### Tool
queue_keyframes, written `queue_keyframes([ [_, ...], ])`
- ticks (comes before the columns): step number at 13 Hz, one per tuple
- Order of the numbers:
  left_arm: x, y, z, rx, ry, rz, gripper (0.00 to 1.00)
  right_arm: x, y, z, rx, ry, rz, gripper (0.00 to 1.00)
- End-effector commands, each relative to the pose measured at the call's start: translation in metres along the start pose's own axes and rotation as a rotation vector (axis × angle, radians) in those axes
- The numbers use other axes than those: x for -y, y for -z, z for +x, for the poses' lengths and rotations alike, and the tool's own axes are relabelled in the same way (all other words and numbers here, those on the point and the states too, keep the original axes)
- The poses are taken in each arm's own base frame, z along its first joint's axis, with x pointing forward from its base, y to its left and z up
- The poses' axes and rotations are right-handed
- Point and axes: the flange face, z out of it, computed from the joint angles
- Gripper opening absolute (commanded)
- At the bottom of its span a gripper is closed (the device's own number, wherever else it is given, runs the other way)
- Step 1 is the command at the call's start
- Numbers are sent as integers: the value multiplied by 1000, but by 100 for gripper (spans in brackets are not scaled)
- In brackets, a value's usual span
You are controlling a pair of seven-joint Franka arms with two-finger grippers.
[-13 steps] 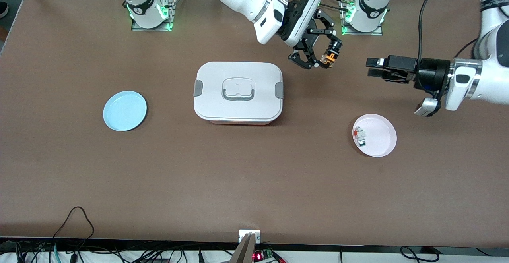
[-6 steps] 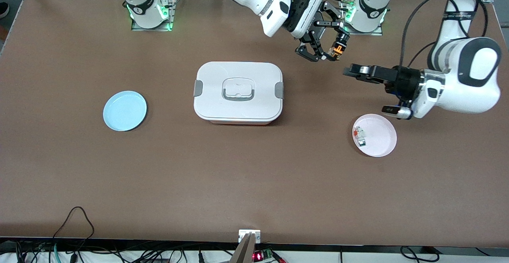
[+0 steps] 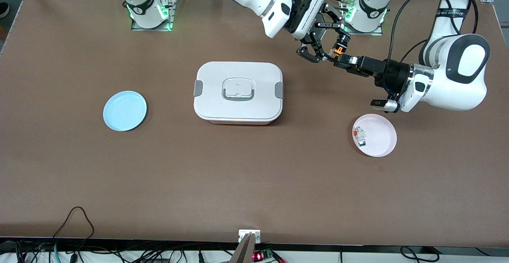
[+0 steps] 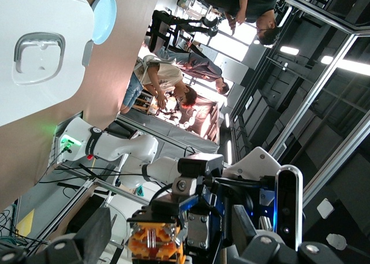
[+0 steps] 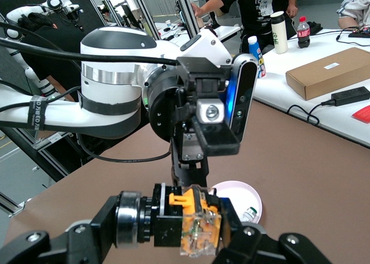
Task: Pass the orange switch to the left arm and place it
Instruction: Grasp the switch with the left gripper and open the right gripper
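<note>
The orange switch [image 3: 337, 51] hangs in the air over bare table, between the box and the left arm's base. My right gripper [image 3: 328, 55] is shut on it and grips it by its ends; the right wrist view shows its metal ring, black body and orange block [image 5: 196, 226]. My left gripper [image 3: 342, 61] is open, and its fingers stand on either side of the switch's orange end [image 4: 155, 245] with gaps. The white box [image 3: 237, 92] sits closed mid-table, toward the right arm's end from both grippers.
A pink plate [image 3: 381, 140] with small white, red and green parts [image 3: 360, 135] lies nearer the front camera, under the left arm. A blue plate [image 3: 124, 110] lies toward the right arm's end of the table. Arm bases stand along the table's edge.
My left gripper has swung in from the left arm's end and reached the switch. My right gripper carried the switch a little toward the bases, then held still.
</note>
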Motion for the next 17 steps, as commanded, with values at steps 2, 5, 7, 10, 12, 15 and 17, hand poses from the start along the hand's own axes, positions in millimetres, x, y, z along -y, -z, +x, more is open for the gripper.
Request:
queue_keyframes([
  [2, 8, -6, -12, 29, 4, -30, 86, 4, -1, 6, -27, -23, 6, 1],
  [5, 8, -6, -12, 32, 4, -31, 50, 4, -1, 6, -27, -20, 6, 1],
  [7, 8, -7, -13, 40, 6, -28, 29, 4, -1, 6, -27, -19, 6, 1],
  [10, 8, -11, -13, 61, 6, -28, 20, 4, -1, 6, -27, -19, 6, 1],
  [12, 8, -10, -14, 70, 5, -33, 20, 4, -1, 6, -26, -17, 6, 1],
  [15, 8, -7, -13, 67, 7, -34, 20, 2, -1, 7, -29, -38, 4, 100],
  [17, 9, -5, -13, 63, 7, -27, 20, 4, -1, 8, -29, -49, 4, 100],
])
